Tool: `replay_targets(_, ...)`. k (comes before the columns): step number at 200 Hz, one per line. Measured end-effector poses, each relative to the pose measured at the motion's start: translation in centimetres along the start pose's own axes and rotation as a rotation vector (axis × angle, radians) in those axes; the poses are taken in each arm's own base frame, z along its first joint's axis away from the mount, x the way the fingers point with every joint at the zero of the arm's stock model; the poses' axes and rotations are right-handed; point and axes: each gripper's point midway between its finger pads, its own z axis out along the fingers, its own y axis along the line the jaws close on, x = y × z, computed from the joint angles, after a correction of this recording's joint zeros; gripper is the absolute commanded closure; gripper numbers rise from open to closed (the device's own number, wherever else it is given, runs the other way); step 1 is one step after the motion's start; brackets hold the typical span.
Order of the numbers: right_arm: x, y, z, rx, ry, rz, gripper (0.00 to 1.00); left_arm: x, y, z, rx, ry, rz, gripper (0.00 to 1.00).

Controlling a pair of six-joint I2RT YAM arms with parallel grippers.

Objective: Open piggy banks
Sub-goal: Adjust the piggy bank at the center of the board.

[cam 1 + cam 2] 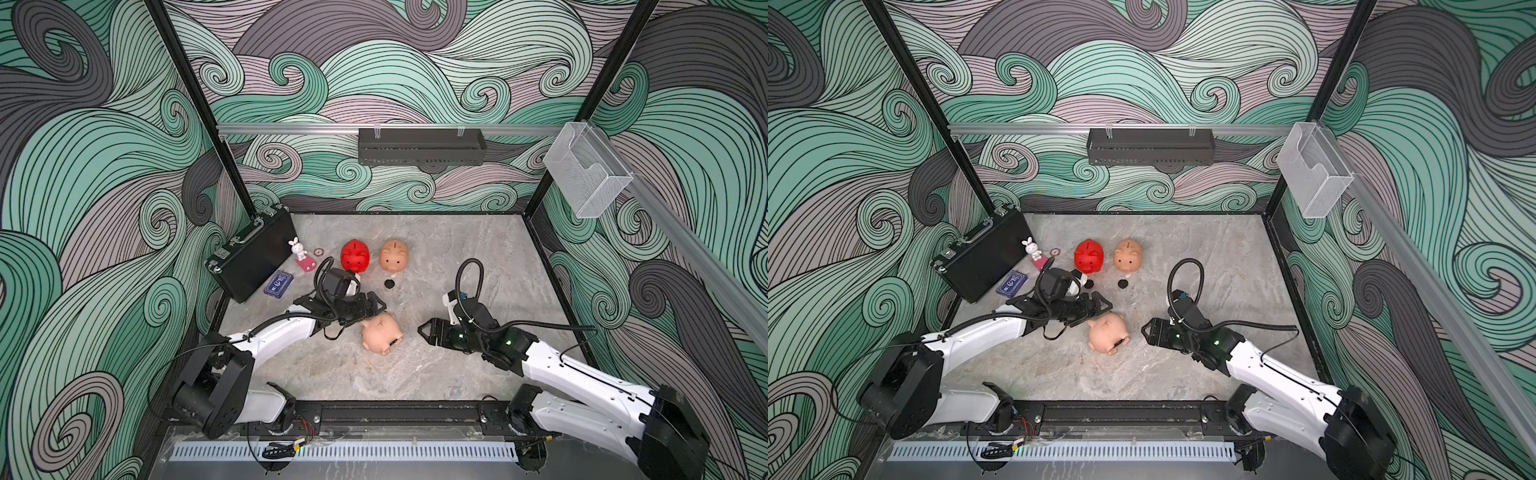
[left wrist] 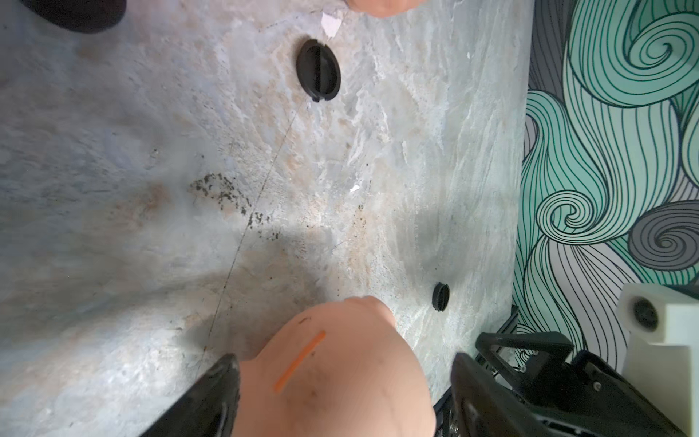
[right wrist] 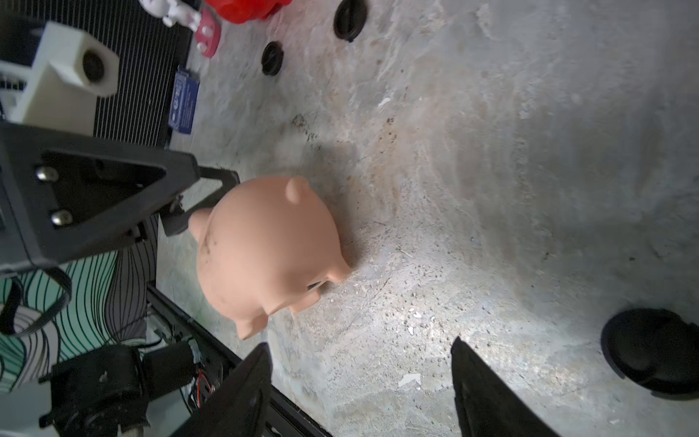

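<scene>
- Mid-table (image 1: 457, 365): peach pig (image 1: 381, 337) lying tipped over, between the two grippers.
- Left gripper (image 1: 376, 311) at the pig's far side, jaws spread wide beside its body; contact unclear.
- Right gripper (image 1: 424, 332) just beside, apart from the pig, jaws wide, empty.
- Further back: red pig (image 1: 355, 255) and second peach pig (image 1: 393, 255) upright, loose black plug (image 1: 389, 284) nearby.

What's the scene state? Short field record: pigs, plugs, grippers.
near pig: peach-pink plastic piggy bank, lying on its side
back pigs: red plastic piggy bank, second peach-pink piggy bank, both upright
left gripper: open, beside near pig
right gripper: open, empty
loose plugs: black round plug; another by red pig; third by right gripper
</scene>
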Motion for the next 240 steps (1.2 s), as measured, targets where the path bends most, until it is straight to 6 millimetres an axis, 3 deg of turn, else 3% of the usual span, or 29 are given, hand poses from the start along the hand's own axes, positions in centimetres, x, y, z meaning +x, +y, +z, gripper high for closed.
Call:
replay_targets(43,0.8,2.5,0.3,-0.103,0.004,0.059,0.07,1.8,1.5,-0.2,-0.013,0.021,-0.017,0.16)
replay_targets(74,1.6,3.3,1.1,-0.121,0.031,0.084,0.06,2.7,2.0,-0.6,-0.008,0.025,-0.033,0.18)
replay_targets(139,2.8,3.9,2.5,-0.127,0.064,0.124,0.01,4.7,2.1,-1.1,0.030,0.036,-0.055,0.21)
replay_targets(187,3.5,3.5,4.0,-0.095,0.082,0.154,0.01,5.9,1.0,-0.7,0.068,0.055,-0.041,0.24)
replay_targets(240,2.8,3.0,4.7,-0.072,0.035,0.176,0.01,7.6,0.0,-0.3,0.082,0.090,-0.021,0.25)
